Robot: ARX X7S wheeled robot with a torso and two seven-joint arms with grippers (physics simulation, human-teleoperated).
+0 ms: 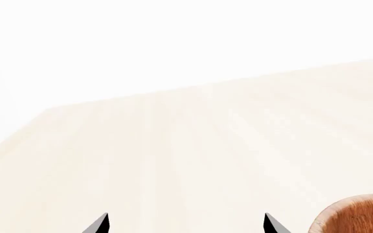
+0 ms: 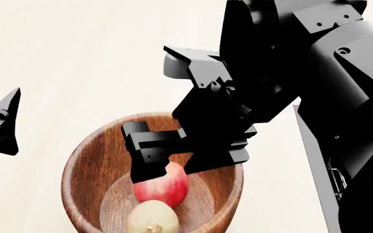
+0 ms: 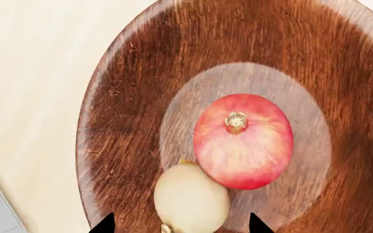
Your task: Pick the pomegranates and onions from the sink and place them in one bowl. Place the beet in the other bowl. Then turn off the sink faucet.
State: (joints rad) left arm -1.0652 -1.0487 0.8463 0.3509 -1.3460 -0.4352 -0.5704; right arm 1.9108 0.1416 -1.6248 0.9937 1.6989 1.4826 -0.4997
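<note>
While poised directly above the wooden bowl [image 2: 89, 170], hung the right claw [image 2: 157, 162] with jaws apart and empty, just over the pomegranate [image 3: 244, 141]. Lay touching it in the bowl's bottom the onion [image 3: 191, 199]. Waited well off to the side the left claw [image 1: 185, 224], open over bare desk [image 1: 173, 145], bowl rim just beside it. Judged nearer for the next sink pick: the right arm, sink edge [image 2: 313, 160] on its side.

Flat, bright, shadowless rendered light washes the pale surface [image 1: 193, 145] nearly white toward 12 o'clock, everything sharp, without blur.
</note>
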